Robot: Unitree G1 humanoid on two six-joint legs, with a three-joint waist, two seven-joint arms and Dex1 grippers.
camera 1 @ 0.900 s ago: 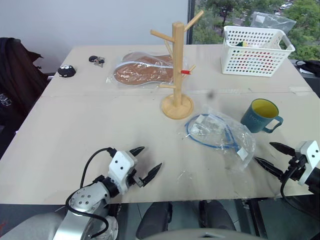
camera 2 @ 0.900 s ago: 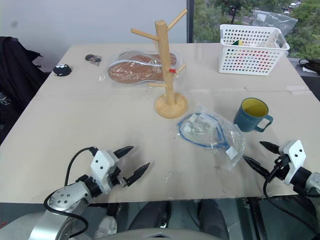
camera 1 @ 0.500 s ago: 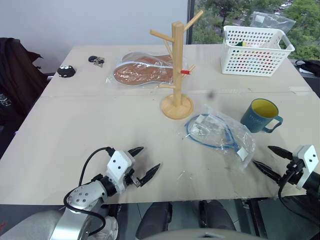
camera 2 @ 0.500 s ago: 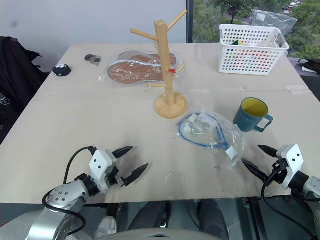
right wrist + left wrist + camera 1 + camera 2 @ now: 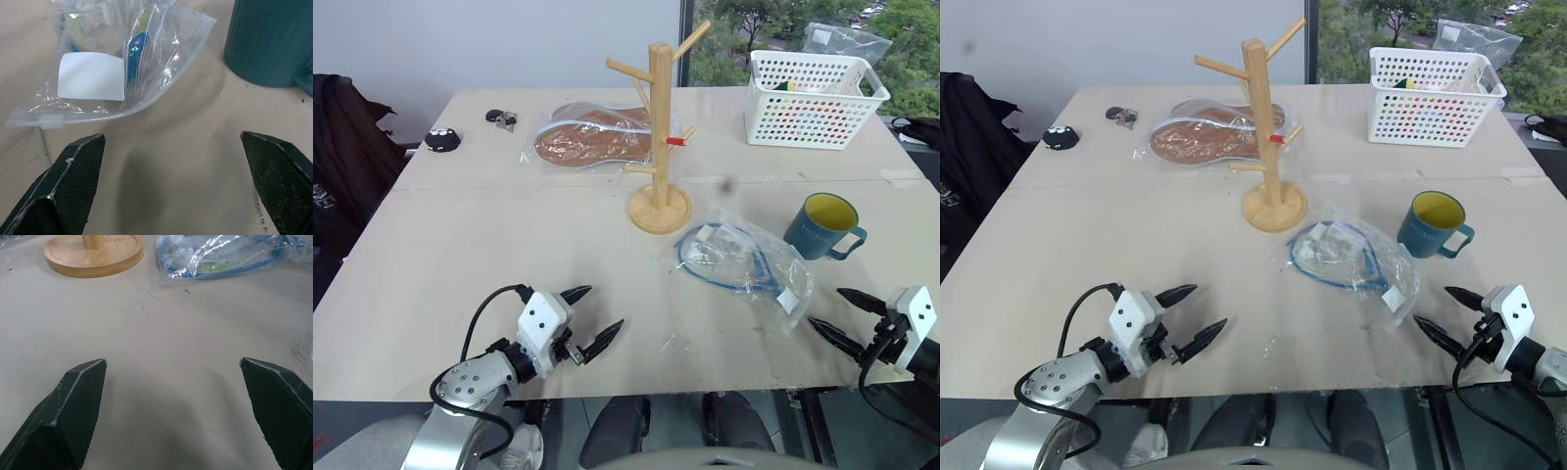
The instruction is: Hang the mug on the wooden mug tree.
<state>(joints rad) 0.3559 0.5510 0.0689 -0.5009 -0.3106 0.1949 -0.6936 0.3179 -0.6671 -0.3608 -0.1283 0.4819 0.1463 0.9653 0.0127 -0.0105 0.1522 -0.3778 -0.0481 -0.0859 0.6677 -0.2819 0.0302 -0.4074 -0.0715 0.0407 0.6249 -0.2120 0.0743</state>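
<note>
The teal mug [image 5: 822,227] with a yellow inside stands upright on the table's right side, handle turned toward the near right; its ribbed wall shows in the right wrist view [image 5: 271,41]. The wooden mug tree [image 5: 660,137] stands mid-table on its round base [image 5: 93,252], one peg red-tipped. My right gripper [image 5: 844,316] hovers open at the near right edge, a short way in front of the mug, nothing between its fingers. My left gripper [image 5: 590,316] is open and empty near the front left edge.
A clear plastic bag with a blue cable [image 5: 744,262] lies between the tree and the mug. A white perforated basket [image 5: 815,98] stands at the back right. A bagged brown item [image 5: 592,139] lies behind the tree. Small dark objects [image 5: 443,139] sit far left.
My right gripper has drawn back slightly toward the table's near edge and my left one has shifted slightly left; both stay open. The mug and the tree have not moved.
</note>
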